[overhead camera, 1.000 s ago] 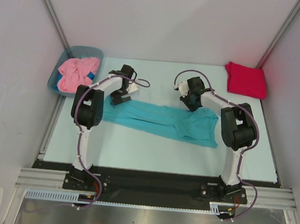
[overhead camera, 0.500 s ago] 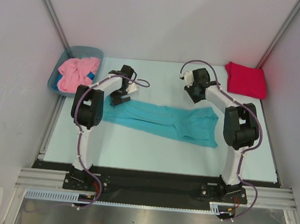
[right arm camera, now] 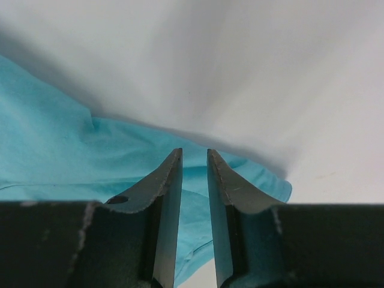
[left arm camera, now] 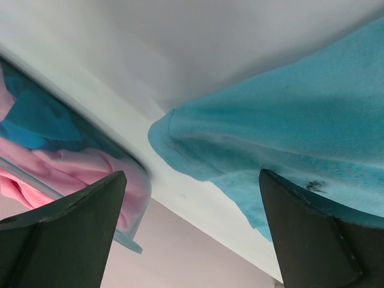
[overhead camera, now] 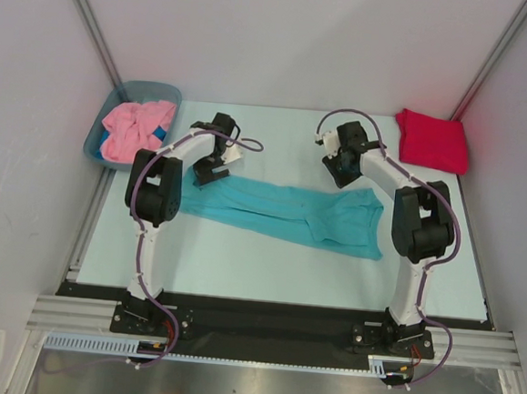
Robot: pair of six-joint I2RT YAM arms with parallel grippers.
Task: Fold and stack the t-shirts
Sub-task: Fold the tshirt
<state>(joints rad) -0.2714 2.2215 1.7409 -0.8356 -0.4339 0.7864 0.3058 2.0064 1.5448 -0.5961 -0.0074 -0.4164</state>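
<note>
A turquoise t-shirt (overhead camera: 271, 211) lies spread in a long band across the middle of the table. My left gripper (overhead camera: 207, 172) hovers over its far left end with jaws wide open; in the left wrist view that gripper (left arm camera: 192, 174) frames a hemmed corner of the turquoise t-shirt (left arm camera: 288, 132), not gripping it. My right gripper (overhead camera: 337, 171) hangs just beyond the shirt's far right edge. In the right wrist view the right gripper (right arm camera: 194, 151) shows a narrow empty gap, with the turquoise t-shirt (right arm camera: 54, 138) lying below. A crimson t-shirt (overhead camera: 432, 142) sits folded at the back right. A pink t-shirt (overhead camera: 134, 130) is bunched in the tub.
The grey-blue tub (overhead camera: 153, 89) stands off the table's back left corner; its clear wall (left arm camera: 133, 198) shows close to the left gripper. White walls and metal posts close in the sides and back. The arm bases stand at the near edge.
My right gripper has risen. The left arm and the shirts have not moved.
</note>
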